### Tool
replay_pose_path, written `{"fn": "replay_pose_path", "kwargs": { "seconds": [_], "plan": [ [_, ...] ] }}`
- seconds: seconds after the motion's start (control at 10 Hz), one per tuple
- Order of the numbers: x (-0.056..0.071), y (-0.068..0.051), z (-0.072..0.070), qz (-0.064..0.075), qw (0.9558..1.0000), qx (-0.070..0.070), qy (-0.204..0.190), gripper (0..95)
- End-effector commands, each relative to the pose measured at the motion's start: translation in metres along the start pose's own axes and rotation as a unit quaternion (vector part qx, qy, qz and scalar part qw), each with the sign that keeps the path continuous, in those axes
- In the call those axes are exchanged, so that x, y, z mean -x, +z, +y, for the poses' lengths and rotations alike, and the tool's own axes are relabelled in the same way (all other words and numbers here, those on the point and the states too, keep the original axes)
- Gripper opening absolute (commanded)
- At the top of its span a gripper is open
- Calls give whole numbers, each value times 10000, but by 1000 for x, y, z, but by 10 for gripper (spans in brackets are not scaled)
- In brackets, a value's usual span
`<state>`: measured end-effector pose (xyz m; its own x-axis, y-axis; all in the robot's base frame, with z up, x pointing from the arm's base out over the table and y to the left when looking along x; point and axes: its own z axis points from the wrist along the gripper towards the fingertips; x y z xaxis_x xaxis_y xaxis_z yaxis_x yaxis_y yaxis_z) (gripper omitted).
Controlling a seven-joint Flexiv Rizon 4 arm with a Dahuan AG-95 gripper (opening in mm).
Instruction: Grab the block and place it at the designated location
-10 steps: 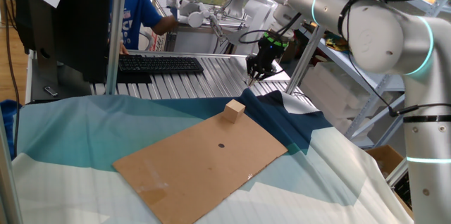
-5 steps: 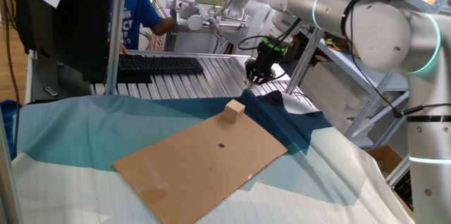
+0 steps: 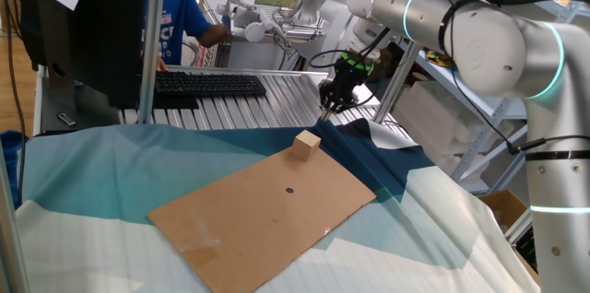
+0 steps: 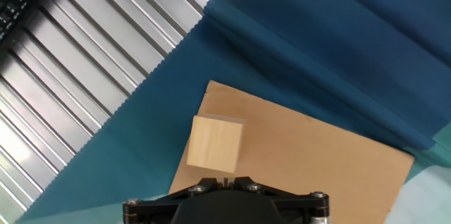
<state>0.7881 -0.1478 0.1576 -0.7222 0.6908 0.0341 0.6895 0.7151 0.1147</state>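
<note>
A small wooden block (image 3: 307,144) stands on the far corner of a brown cardboard sheet (image 3: 267,210), which has a small dark mark (image 3: 289,191) near its middle. My gripper (image 3: 329,100) hangs above and behind the block, over the ribbed metal surface, apart from it. In the hand view the block (image 4: 215,143) sits on the cardboard (image 4: 310,160) just ahead of the gripper (image 4: 224,179), whose fingertips are pressed together with nothing between them.
Teal and dark blue cloth (image 3: 387,159) covers the table around the cardboard. A ribbed metal surface (image 3: 277,109) with a black keyboard (image 3: 207,84) lies behind. A person in blue (image 3: 175,17) stands at the back left. A metal pole (image 3: 147,44) rises at the left.
The arm has shifted slightly to the left above the block. The block and cardboard have not moved.
</note>
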Motion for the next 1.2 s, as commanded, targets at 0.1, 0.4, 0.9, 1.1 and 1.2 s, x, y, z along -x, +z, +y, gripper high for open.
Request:
{"fn": "replay_pose_path", "kwargs": {
  "seconds": [0.1, 0.4, 0.9, 1.1, 1.2],
  "plan": [
    [-1, 1, -2, 3, 10000, 3, -21, 0],
    [-1, 5, -2, 24, 10000, -17, -1, 0],
    [-1, 5, -2, 44, 9999, -121, 83, 0],
    [-1, 5, -2, 90, 9999, -43, 64, 0],
    [-1, 5, -2, 123, 9999, -36, 2, 0]
  ]
}}
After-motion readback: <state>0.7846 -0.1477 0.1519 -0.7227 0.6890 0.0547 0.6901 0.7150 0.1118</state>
